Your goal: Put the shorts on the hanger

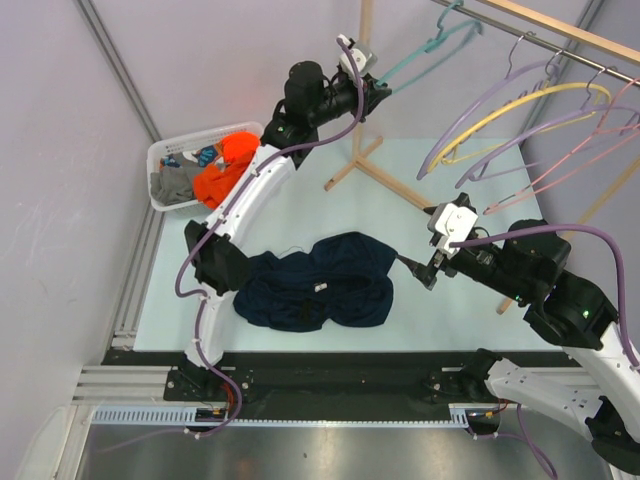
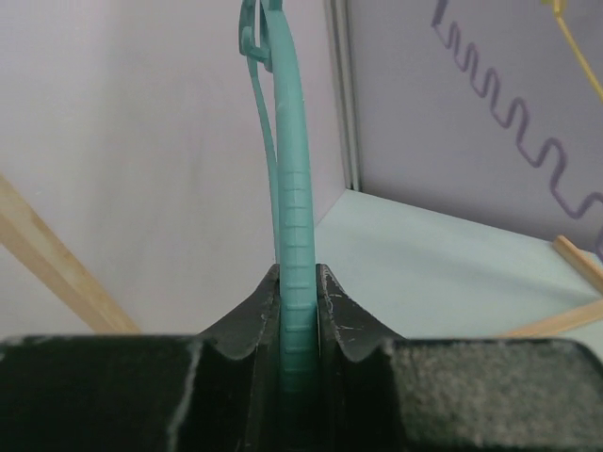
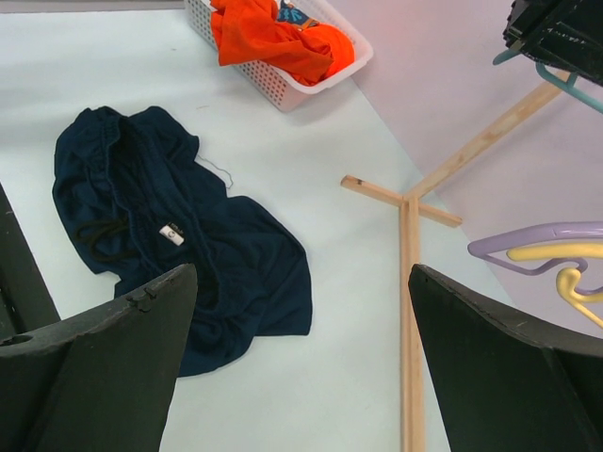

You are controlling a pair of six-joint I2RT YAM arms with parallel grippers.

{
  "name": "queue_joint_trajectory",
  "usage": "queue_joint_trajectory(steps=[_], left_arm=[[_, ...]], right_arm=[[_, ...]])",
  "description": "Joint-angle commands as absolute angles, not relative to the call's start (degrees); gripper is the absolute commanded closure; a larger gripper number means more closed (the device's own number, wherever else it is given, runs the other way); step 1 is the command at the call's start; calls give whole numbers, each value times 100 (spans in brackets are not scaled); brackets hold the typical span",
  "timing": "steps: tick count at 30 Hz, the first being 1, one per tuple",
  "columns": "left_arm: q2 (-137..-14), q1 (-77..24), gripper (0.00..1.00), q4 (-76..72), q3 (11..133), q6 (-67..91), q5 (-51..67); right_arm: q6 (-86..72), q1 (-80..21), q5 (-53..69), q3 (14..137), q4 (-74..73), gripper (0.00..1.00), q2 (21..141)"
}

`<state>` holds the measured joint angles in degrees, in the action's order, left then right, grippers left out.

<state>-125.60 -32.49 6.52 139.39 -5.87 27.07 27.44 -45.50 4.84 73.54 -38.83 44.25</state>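
The dark navy shorts (image 1: 318, 280) lie crumpled but spread out on the pale tabletop (image 1: 300, 200), with a small white tag (image 1: 322, 288) showing near their middle. The thin teal hanger (image 1: 432, 42) slants down from the metal rail (image 1: 560, 30), its lower arm end clamped between the fingers of the left gripper (image 1: 380, 87).

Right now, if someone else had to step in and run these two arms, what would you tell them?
Left gripper: shut on the teal hanger, held up by the wooden rack. I cannot tell whether its hook hangs on the rack.
Right gripper: open and empty, high above the table.
Shorts: lying crumpled on the table, not gripped.
Done: hanger grasped.
Left: pick up the shorts and put them on the hanger.
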Motion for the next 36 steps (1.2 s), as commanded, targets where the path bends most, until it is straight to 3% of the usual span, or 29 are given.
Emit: queue_joint_trajectory(steps=[1, 3, 14, 19, 27, 36], left_arm=[[-12665, -3252, 94, 54, 14160, -501, 2382], [-12630, -3252, 100, -462, 13984, -387, 2303], [-12577, -3226, 100, -2837, 13113, 141, 2742], [-12692, -3226, 100, -3128, 13105, 18, 2742], [-12069, -3313, 100, -4016, 11736, -1448, 2584], [-11698, -3366, 100, -4377, 11320, -3137, 2294]], right_arm=[[2751, -4518, 369, 7550, -3858, 0, 4368], [2751, -4526, 369, 7550, -3885, 0, 4394], [2769, -4526, 334, 7506, -3911, 0, 4438], [2777, -4518, 299, 7471, -3937, 0, 4447], [2821, -4518, 237, 7401, -3973, 0, 4456], [2786, -4518, 316, 7348, -3867, 0, 4517]])
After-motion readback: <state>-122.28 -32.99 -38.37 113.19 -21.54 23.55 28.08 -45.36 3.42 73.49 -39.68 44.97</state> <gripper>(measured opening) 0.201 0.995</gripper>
